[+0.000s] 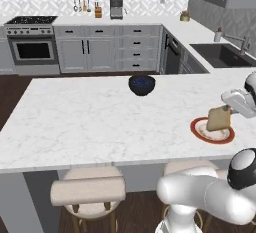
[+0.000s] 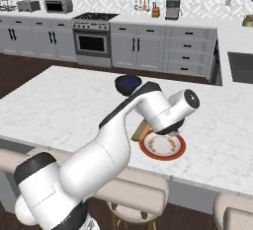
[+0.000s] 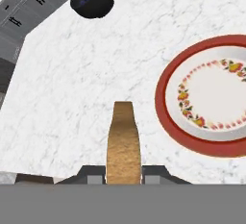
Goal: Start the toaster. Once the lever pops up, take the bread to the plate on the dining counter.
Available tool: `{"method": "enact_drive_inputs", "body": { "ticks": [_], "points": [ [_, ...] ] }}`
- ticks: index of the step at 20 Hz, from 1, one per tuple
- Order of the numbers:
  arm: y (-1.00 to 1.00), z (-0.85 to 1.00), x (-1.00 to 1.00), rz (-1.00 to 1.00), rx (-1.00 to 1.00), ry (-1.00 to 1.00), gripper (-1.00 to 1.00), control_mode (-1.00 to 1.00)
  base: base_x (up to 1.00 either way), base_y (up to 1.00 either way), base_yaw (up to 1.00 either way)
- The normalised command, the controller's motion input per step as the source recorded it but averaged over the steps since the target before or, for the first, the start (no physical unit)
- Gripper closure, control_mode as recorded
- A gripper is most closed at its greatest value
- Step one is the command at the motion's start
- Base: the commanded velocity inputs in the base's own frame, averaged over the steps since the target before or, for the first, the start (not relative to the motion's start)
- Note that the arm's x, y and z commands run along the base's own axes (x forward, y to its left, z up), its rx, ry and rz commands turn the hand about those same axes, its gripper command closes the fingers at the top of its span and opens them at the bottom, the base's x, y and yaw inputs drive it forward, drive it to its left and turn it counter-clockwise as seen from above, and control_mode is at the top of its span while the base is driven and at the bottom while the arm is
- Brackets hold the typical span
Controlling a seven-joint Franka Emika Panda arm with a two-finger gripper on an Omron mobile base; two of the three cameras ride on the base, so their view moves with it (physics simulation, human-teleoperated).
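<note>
Over the dining counter (image 1: pixel 75 122), the bread (image 3: pixel 123 143) is held edge-up, clamped between the gripper (image 3: pixel 123 174) fingertips, just beside the plate (image 3: pixel 166 117). It should be carried sideways over the pale centre, then lowered before release.

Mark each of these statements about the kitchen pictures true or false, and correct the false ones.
1. The claw holds the bread. True.
2. The bread lies flat on the plate. False: it is held on edge above the counter, beside the plate.
3. A dark blue bowl stands on the same counter as the plate. True.
4. The plate has a blue rim. False: its rim is red.
5. Stools stand at the counter's near side. True.
</note>
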Motion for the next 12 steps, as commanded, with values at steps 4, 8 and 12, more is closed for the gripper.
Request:
{"method": "enact_drive_inputs", "body": {
  "ticks": [4, 8, 12],
  "points": [
    [-0.16, -0.20, 0.58, 0.00, 0.00, 0.00, 1.00, -1.00, 0.00, 0.00, 0.00],
    [-0.14, -0.31, 0.14, 0.00, 0.00, 0.00, 1.00, -1.00, 0.00, 0.00, 0.00],
    [-0.24, -0.33, 0.33, 0.00, 0.00, 0.02, 1.00, -1.00, 0.00, 0.00, 0.00]
  ]
}}
